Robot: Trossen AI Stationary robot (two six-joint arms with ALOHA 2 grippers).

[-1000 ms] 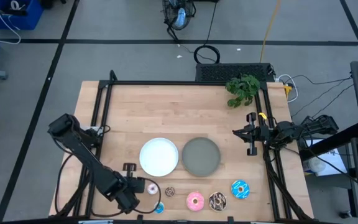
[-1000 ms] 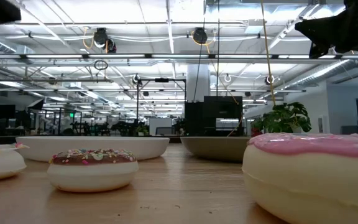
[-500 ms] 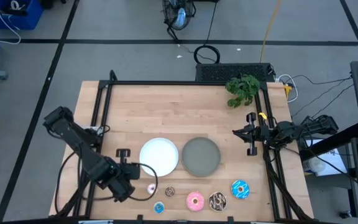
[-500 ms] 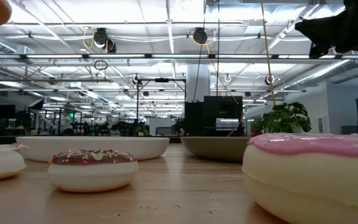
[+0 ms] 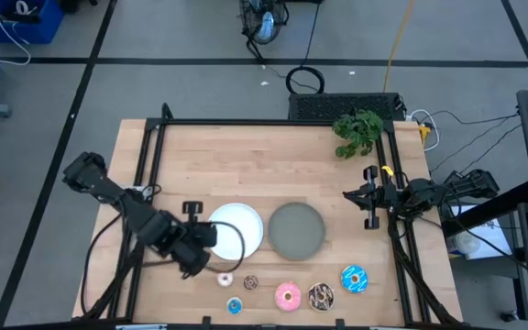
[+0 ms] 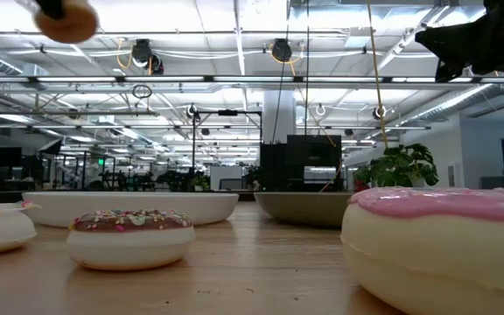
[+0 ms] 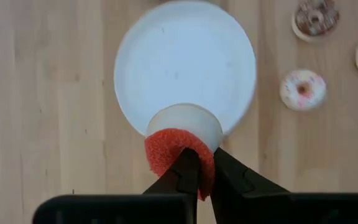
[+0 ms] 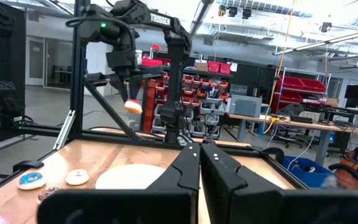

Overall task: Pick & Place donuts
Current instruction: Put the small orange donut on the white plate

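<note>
My left gripper (image 5: 200,240) hangs above the left rim of the round white plate (image 5: 236,229), shut on the tiny red donut (image 7: 178,144), which also shows high up in the low view (image 6: 66,19). On the table near the front edge lie the tiny white-pink (image 5: 225,279), dark brown (image 5: 251,281) and blue (image 5: 235,306) donuts. The larger pink (image 5: 288,295), chocolate sprinkled (image 5: 320,295) and blue sprinkled (image 5: 354,279) donuts lie there too. My right gripper (image 5: 371,197) waits shut and empty at the table's right edge. My left gripper pinches the red donut's ring at its near part (image 7: 199,167) between its two fingers, coming from above and pointing down. The donut is lifted clear and tilted, its red top (image 7: 165,150) toward one side and its cream base (image 7: 185,123) toward the plate below.
A round grey plate (image 5: 296,229) sits right of the white plate. A green plant (image 5: 357,130) stands at the far right corner. A black frame (image 5: 154,137) runs along the table's edges. Bare wood lies beyond the plates.
My left gripper has gone up and away from the table's near edge, carrying the red donut from beside the tiny donuts to the white plate's left rim. The donut has come into the low view's top left.
</note>
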